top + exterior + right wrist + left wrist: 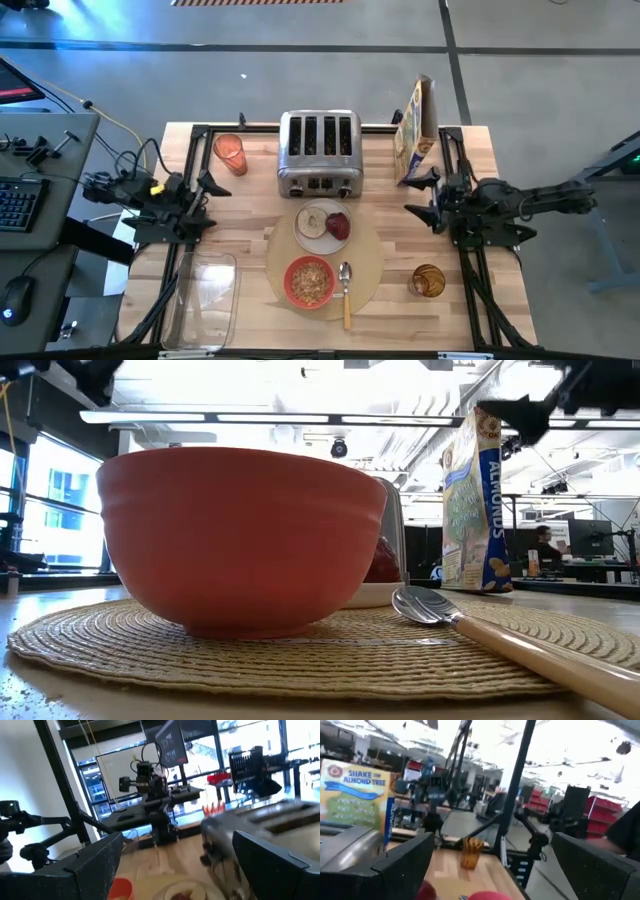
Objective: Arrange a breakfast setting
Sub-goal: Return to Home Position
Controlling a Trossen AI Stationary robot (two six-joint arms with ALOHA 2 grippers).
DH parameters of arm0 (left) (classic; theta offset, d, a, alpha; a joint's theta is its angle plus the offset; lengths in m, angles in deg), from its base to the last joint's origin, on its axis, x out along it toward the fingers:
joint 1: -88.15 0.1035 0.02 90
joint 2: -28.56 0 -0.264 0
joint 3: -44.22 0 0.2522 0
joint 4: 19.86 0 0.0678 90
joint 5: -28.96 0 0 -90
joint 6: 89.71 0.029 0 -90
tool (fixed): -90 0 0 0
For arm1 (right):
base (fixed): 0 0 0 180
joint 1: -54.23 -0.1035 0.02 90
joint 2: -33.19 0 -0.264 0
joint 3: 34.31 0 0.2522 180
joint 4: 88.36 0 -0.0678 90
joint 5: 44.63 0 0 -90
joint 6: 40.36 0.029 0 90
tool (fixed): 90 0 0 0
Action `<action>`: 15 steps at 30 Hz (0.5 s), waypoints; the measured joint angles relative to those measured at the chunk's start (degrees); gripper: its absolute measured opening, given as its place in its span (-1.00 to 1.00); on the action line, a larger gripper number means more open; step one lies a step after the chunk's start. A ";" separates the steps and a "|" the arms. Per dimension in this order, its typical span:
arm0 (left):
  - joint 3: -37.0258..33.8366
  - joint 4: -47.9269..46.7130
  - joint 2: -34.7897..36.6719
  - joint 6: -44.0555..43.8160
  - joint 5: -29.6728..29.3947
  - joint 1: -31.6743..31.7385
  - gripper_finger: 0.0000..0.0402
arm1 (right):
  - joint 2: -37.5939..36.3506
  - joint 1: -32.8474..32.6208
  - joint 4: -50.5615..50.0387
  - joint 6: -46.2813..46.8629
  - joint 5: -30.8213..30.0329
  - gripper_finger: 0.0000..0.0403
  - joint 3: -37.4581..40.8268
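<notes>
A round tan placemat point(372, 262) lies at the table's middle, in front of the toaster. On it sit a small white plate point(303, 232) with a round toast slice point(315, 221) and a dark red fruit point(339, 226), a red bowl point(310, 282) with cereal, and a wooden-handled spoon point(346, 292) to the bowl's right. My left gripper point(208, 203) hovers open above the table's left side. My right gripper point(416, 197) hovers open on the right. Both point toward the placemat and hold nothing.
A silver four-slot toaster point(319, 152) stands behind the placemat, and a cereal box point(415, 130) stands at the far right. A pink glass point(230, 153) is at the far left, an amber glass point(428, 281) at the near right, and a clear tub point(205, 300) at the near left.
</notes>
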 joint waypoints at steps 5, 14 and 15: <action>-4.76 2.40 0.17 -1.58 -0.20 0.00 0.97 | -0.25 0.02 11.88 4.05 0.90 0.80 9.16; -12.59 6.55 0.25 -3.02 -0.21 0.00 0.97 | -0.12 0.02 16.25 4.43 2.82 0.80 13.35; -13.50 6.07 0.19 -3.45 -0.22 0.00 0.97 | -0.12 0.02 15.44 4.43 2.97 0.80 13.35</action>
